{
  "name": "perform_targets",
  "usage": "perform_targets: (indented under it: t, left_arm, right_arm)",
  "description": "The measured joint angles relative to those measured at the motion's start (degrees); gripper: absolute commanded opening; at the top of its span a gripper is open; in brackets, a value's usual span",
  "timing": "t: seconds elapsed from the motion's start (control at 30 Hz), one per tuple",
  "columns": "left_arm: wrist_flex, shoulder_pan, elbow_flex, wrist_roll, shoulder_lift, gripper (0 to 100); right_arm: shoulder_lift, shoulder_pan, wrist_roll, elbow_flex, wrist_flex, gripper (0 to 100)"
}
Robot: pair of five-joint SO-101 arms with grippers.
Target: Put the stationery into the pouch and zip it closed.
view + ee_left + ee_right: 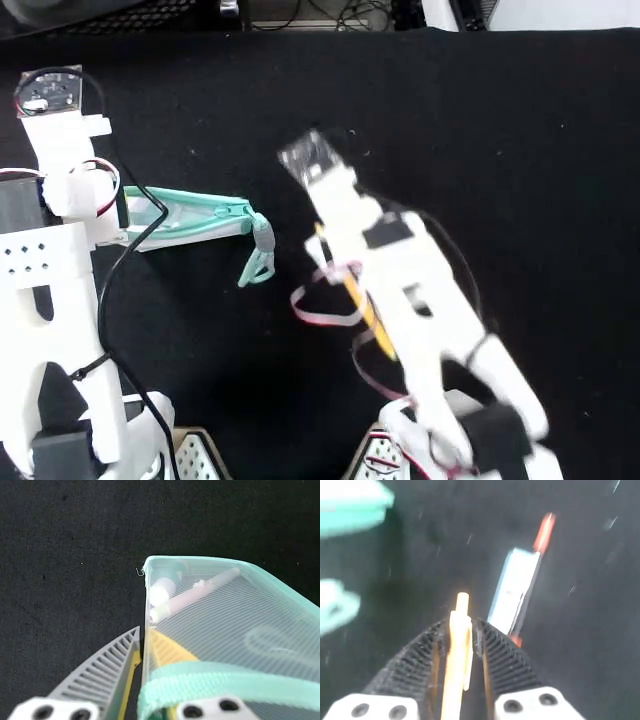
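Near the pouch (pixel 190 215)'s zipper end, the right gripper (pixel 461 624) pinches a yellow pen (pixel 456 680), likely to feed it in; the left gripper (pixel 145 647) clamps the pouch's far edge, apparently steadying it.

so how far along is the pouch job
Done: a white pen lies inside the pouch, which the left end effector grips. In hand: the right end effector holds a yellow pen. Left: that pen, a blue-white item on the table, then the zip, which looks open.
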Motion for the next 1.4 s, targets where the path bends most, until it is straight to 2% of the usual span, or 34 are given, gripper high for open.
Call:
perform_targets:
  t: [0.27,0.47,0.6,0.87,0.93,1.0,1.23,1.4]
  left_arm:
    - [0.0,0.0,0.0,0.0,0.0,3]
    - [0.0,0.0,0.0,0.0,0.0,3]
    - [0.0,0.0,0.0,0.0,0.0,3]
    - [0.0,0.0,0.0,0.0,0.0,3]
    - [0.0,0.0,0.0,0.0,0.0,3]
    - [0.0,0.0,0.0,0.0,0.0,3]
    - [0.0,0.0,0.0,0.0,0.0,3]
    - [0.0,0.0,0.0,0.0,0.0,3]
  right_arm:
    - [-8.5,0.0,7.3,19.7,0.3,1.8]
    - [-8.9,0.0,8.7,22.2,2.2,19.1]
    - [-8.9,-0.1,8.9,22.4,3.9,15.0]
    - [-8.8,-0.1,8.9,22.5,4.0,15.6]
    - [-7.5,-0.1,8.9,22.3,3.8,10.3]
    - [-5.4,0.3,8.9,21.1,3.8,0.5]
    - [3.3,0.4,9.0,14.9,4.2,1.2]
    - [-1.6,0.0,8.9,14.2,6.3,1.2]
